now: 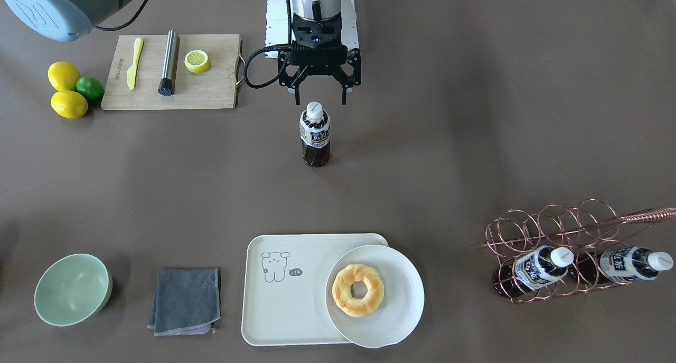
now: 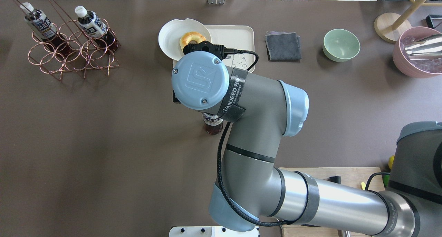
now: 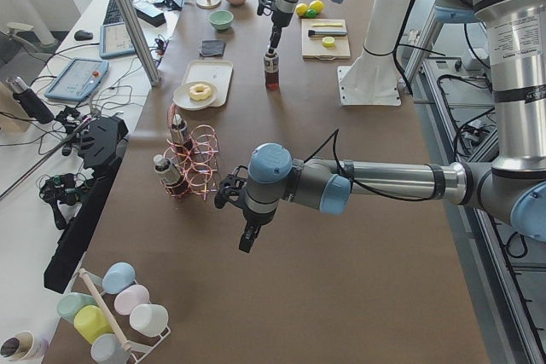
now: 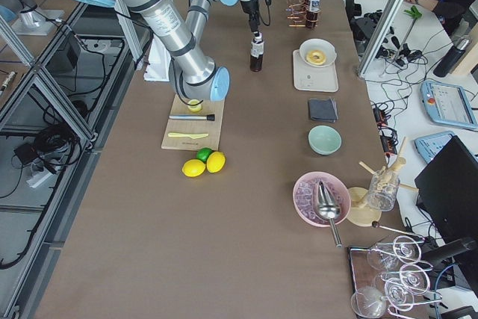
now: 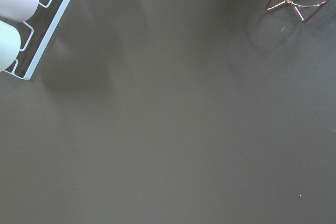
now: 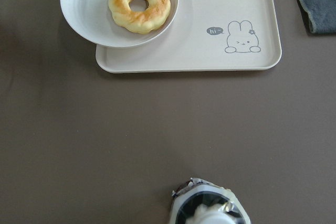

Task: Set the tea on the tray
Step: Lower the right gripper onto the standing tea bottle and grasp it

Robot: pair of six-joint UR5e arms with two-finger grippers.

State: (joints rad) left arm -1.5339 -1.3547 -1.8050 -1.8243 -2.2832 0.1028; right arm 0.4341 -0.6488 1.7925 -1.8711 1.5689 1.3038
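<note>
One tea bottle [image 1: 315, 136] stands upright mid-table, well apart from the tray [image 1: 285, 305], with the right gripper [image 1: 319, 91] open just above its cap. Lower centred and clamp the body squarely. State of the left gripper [image 3: 246, 243]: cannot tell.

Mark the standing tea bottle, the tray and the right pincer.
tea bottle [image 1: 315, 133], exterior front-facing view, on its printed label.
tray [image 1: 285, 310], exterior front-facing view, on its bare floor.
right pincer [image 1: 320, 100], exterior front-facing view, midway between its open fingertips.
</note>
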